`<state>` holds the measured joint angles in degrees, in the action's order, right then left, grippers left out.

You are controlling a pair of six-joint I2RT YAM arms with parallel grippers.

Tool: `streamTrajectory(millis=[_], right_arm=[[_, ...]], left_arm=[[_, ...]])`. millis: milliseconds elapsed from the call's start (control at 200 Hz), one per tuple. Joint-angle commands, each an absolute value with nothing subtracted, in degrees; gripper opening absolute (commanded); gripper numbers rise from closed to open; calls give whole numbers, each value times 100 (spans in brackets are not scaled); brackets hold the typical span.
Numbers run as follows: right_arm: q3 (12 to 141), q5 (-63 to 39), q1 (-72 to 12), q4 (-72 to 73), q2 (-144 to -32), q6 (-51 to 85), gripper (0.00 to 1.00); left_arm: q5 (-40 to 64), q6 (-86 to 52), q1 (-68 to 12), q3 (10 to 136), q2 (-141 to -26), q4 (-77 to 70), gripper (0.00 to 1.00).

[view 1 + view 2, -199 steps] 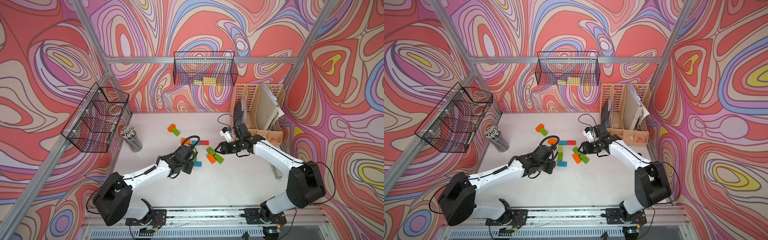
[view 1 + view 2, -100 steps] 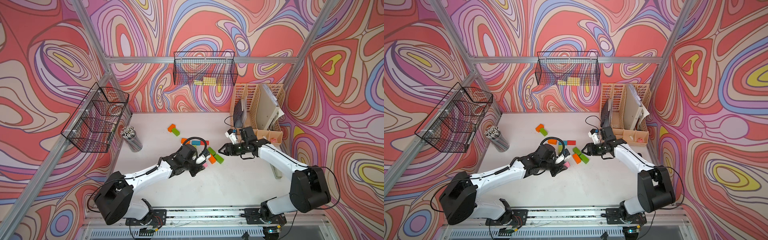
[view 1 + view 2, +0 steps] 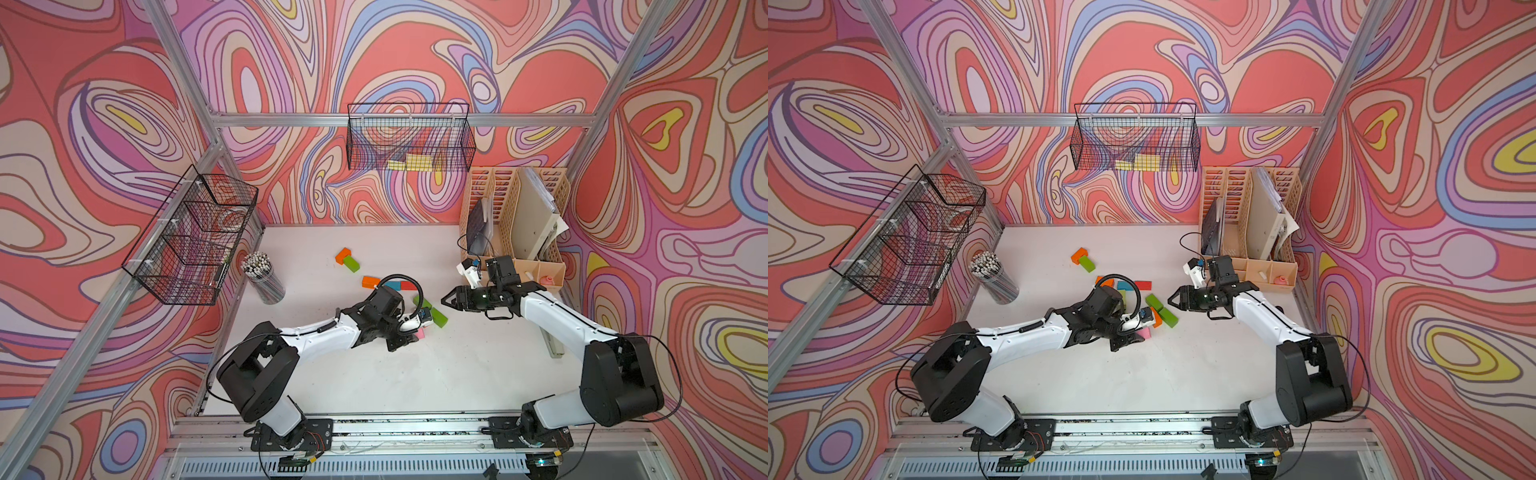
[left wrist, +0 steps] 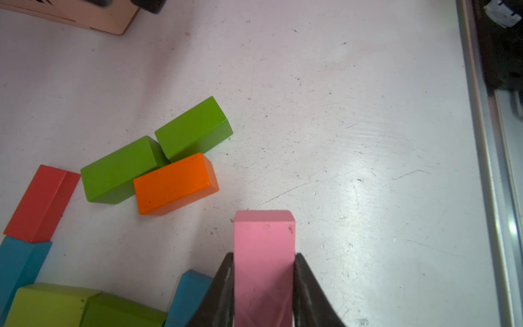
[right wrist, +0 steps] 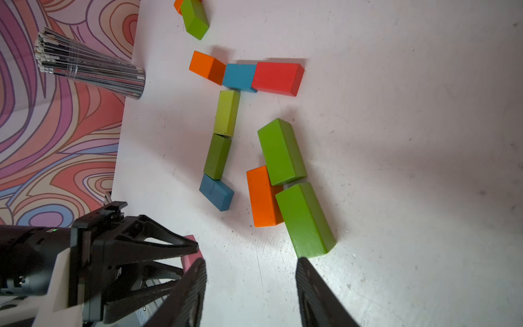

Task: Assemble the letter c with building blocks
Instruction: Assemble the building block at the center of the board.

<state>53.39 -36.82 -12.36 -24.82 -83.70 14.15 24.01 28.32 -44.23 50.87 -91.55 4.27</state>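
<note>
My left gripper (image 4: pixel 264 256) is shut on a pink block (image 4: pixel 264 249), held low over the table; both top views show it (image 3: pixel 420 333) (image 3: pixel 1144 332). A bent line of building blocks lies on the table: orange (image 5: pixel 206 67), blue (image 5: pixel 239 77), red (image 5: pixel 277 77), then light green (image 5: pixel 227 112), green (image 5: pixel 217 155) and blue (image 5: pixel 216 192). Beside the line lie two loose green blocks (image 5: pixel 281 151) (image 5: pixel 304 219) and an orange one (image 5: pixel 263 196), touching each other. My right gripper (image 5: pixel 251 263) is open and empty, just right of that cluster (image 3: pixel 446 300).
An orange and green pair of blocks (image 3: pixel 347 259) lies farther back. A pencil cup (image 3: pixel 264 276) stands at the left edge. A desk organizer (image 3: pixel 515 220) fills the back right corner. Wire baskets hang on the left wall (image 3: pixel 195 237) and the back wall (image 3: pixel 409 139).
My left arm has carried the pink block to the right, close to the loose green and orange blocks. My right gripper has drawn back slightly to the right, still open.
</note>
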Motion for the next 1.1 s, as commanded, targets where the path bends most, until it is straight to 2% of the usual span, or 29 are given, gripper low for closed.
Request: streamTrajectory(millis=[0,1097], right_arm=[[5267,-3762,-1173,-2320,-8357,1450,54],[5177,-3857,-976,-2206,-8403,1485,54]], left_arm=[[2573,3229,-4438,5302,-9382,287,21],[2235,3902,-4438,6200,-10739,876,20]])
